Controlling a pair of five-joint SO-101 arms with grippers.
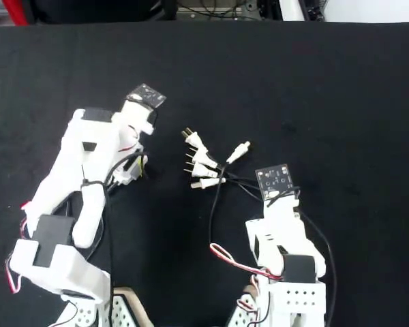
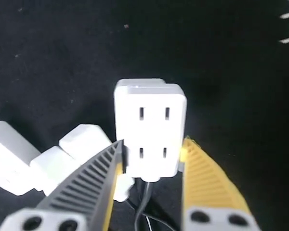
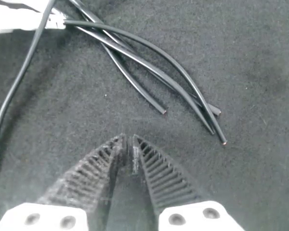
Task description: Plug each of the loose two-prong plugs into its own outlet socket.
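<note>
A white outlet block (image 2: 151, 115) with two pairs of slots faces the left wrist view. My left gripper (image 2: 151, 149) is part open around its lower part, the grey finger on one side and the yellow finger (image 2: 202, 178) on the other. From above, this gripper (image 1: 133, 170) sits left of several white two-prong plugs (image 1: 203, 163), which lie fanned out at mid-table with black cables trailing toward the right arm (image 1: 283, 231). My right gripper (image 3: 130, 144) is shut on nothing, just above the cloth. The cut ends of the black cables (image 3: 183, 91) lie in front of it.
The table is covered in black cloth (image 1: 313, 88). White blocky shapes (image 2: 62, 154) lie beside the outlet block; I cannot tell what they are. A red and white wire (image 1: 225, 255) loops near the right arm's base. Open cloth stretches across the back and right.
</note>
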